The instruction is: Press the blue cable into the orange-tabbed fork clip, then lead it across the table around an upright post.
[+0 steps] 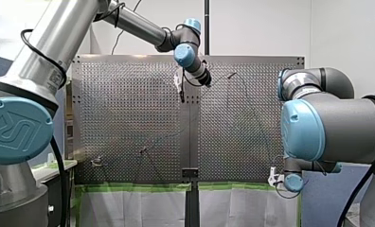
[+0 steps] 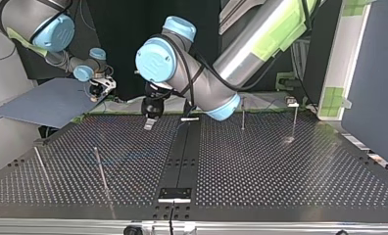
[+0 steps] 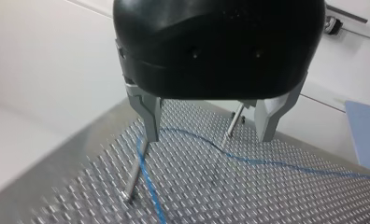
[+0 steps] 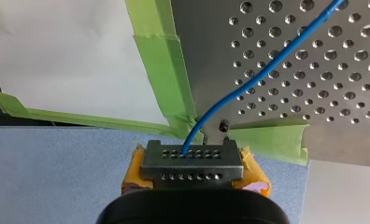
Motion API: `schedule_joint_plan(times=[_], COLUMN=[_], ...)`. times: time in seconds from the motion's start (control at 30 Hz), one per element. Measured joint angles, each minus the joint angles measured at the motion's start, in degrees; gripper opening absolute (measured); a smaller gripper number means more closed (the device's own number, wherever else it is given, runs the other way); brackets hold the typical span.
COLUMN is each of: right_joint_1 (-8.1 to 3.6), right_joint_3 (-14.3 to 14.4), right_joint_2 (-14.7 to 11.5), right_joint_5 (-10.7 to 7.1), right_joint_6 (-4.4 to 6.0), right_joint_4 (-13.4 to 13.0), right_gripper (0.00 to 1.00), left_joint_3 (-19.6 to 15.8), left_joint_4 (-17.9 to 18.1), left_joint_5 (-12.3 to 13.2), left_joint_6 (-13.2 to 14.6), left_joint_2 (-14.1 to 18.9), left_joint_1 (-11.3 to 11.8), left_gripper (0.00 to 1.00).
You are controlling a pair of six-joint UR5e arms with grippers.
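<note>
Left gripper: my left gripper [image 3: 209, 137] hangs over the tabletop [image 3: 290, 196] just beside the dark middle strip [image 2: 182, 147]. Its metal fingers [image 3: 149, 116] are spread wide and hold nothing.
Right gripper: my right gripper [image 4: 192, 161], with yellow pads showing, is clamped on the blue cable [image 4: 230, 96] at a tabletop corner.
Cable: from that corner the blue cable lies across the perforated surface and runs under my left gripper. It passes just beside the near post [image 3: 135, 179]. A second post [image 3: 232, 125] stands ahead.
Edges: green tape [image 4: 162, 60] lines both tabletop edges at that corner, and a blue-grey sheet [image 4: 57, 163] lies beyond them.
Room: in the top view I see a wide run of bare holes on each side of the middle strip, broken only by thin posts.
Writing: I read a UR mark on the blue joint cap [image 1: 16, 128].
</note>
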Motion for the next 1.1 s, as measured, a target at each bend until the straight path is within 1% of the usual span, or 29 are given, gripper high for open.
schedule_joint_plan(times=[0.13,0.37,0.53,0.7,0.93,1.0,1.1], right_joint_1=[0.02,0.14,0.18,0.21,0.27,0.27,0.28], right_joint_3=[-0.05,-0.24,-0.41,-0.44,-0.45,-0.45,-0.47], right_joint_2=[0.0,0.0,0.0,0.0,0.0,0.0,0.0], right_joint_5=[-0.05,-0.23,-0.81,-1.0,-1.02,-1.02,-1.02], right_joint_6=[0.0,0.01,0.07,0.02,0.0,-0.01,-0.03], right_joint_4=[-0.03,0.17,0.27,0.33,0.32,0.32,0.31], right_gripper=[0.0,0.0,0.0,0.0,0.0,0.0,0.0], left_joint_3=[1.74,4.97,7.37,9.93,13.83,14.81,16.28], left_joint_4=[-2.06,-5.35,-7.04,-7.9,-8.01,-7.72,-7.17], left_joint_5=[1.52,2.9,3.98,4.84,6.23,6.52,7.3], left_joint_6=[2.08,5.36,7.75,10.31,14.13,14.51,14.27], left_joint_2=[2.08,5.36,7.19,5.78,2.03,1.07,-0.41], left_joint_1=[-0.01,0.26,0.4,-0.21,-1.1,-1.13,-0.96], left_gripper=[1.0,1.0,1.0,1.0,1.0,1.0,1.0])
